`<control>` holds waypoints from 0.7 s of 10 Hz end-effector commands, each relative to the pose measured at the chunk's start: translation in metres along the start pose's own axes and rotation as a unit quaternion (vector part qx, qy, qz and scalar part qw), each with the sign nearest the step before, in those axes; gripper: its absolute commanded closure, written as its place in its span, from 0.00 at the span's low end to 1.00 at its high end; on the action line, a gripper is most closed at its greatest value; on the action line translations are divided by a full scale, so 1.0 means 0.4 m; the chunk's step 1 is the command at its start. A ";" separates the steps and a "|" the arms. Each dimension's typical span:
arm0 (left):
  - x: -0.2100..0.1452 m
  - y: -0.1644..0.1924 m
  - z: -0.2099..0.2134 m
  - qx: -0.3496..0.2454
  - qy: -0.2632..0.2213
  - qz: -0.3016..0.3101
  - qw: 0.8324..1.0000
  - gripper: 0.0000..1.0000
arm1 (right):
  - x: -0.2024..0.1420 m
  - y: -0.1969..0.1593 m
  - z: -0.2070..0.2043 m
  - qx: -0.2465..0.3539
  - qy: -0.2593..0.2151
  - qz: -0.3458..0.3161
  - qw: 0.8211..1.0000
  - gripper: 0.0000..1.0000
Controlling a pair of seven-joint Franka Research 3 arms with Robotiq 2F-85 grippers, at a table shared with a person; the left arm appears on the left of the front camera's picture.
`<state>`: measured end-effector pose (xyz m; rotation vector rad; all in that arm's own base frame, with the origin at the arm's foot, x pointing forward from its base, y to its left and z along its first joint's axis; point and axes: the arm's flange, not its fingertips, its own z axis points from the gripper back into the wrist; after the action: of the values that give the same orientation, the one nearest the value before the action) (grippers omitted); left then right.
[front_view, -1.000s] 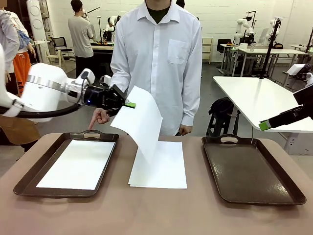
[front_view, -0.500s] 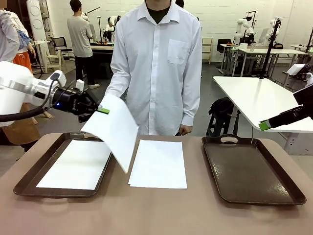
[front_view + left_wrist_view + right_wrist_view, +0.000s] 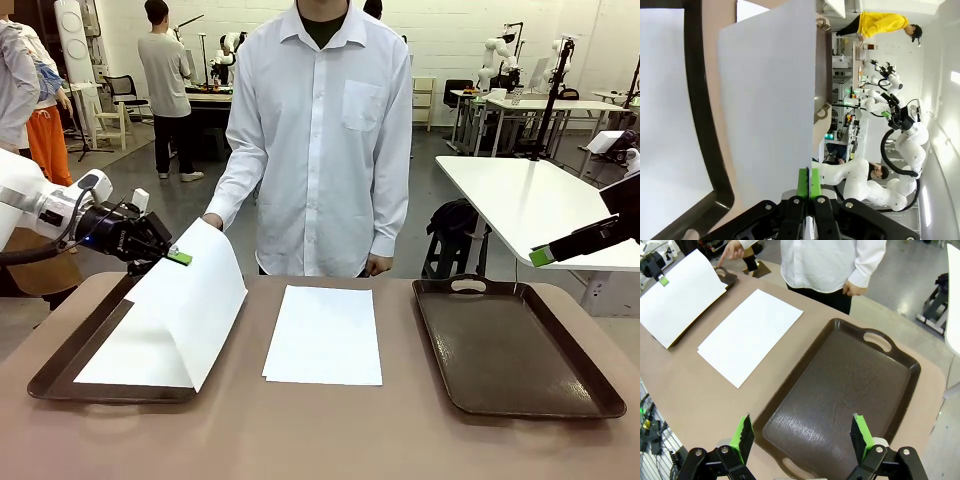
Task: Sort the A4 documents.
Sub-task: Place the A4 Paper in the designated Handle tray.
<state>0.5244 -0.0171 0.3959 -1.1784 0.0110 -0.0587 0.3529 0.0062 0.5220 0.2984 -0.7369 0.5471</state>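
- Brown table (image 3: 300, 430) stands in a busy workshop, with white tables and other people far behind.
- A4 documents sit in three places: one held sheet (image 3: 195, 300), one centre stack (image 3: 325, 335) and one tray sheet (image 3: 125, 355).
- All are plain white, blank and thin. The held sheet bows gently, and the others lie flat.
- The centre stack lies straight on the table, short edge toward the robot. A second edge peeps out at its near left corner, so it is more than one sheet, but the number cannot be told.
- The held sheet hangs just left of the centre stack, apart from it, slanting down from its raised top corner. Whether its lower edge rests on anything cannot be told.
- There are two dark brown handled trays.
- The left tray (image 3: 52, 375), left of the centre stack, holds the tray sheet, partly hidden behind the held sheet.
- The right tray (image 3: 510, 360), right of the centre stack, shows its bare brown floor.
- There are two grippers.
- The left gripper (image 3: 178, 257), up and left of the centre stack, pinches the held sheet's top corner between closed green pads.
- The right gripper (image 3: 801, 417), well right of the centre stack, hovers above the right tray with its jaws spread wide, gripping nothing.
- One person (image 3: 320, 130) in a white shirt stands behind the centre stack. One hand (image 3: 732, 249) points down by the left tray's far handle.
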 end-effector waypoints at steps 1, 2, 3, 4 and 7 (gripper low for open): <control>0.009 0.024 0.054 -0.005 -0.003 -0.025 1.000 0.99 | -0.001 -0.001 -0.005 0.006 -0.001 -0.002 1.000 0.00; 0.012 0.046 0.069 0.020 -0.024 -0.013 0.999 0.99 | -0.001 -0.001 -0.005 0.006 -0.001 -0.002 1.000 0.00; 0.012 0.069 0.082 0.033 -0.031 -0.001 0.999 0.99 | -0.001 -0.001 -0.005 0.006 -0.001 -0.002 1.000 0.00; 0.013 0.080 0.089 0.053 -0.028 0.014 0.998 0.99 | -0.001 -0.001 -0.005 0.006 -0.001 -0.002 1.000 0.00; 0.036 0.089 0.112 0.098 -0.005 0.026 0.995 0.99 | -0.001 -0.001 -0.005 0.006 -0.001 -0.002 1.000 0.00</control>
<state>0.5328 0.0378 0.3743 -1.0198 -0.0056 -0.0021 0.3529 0.0062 0.5220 0.2984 -0.7370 0.5471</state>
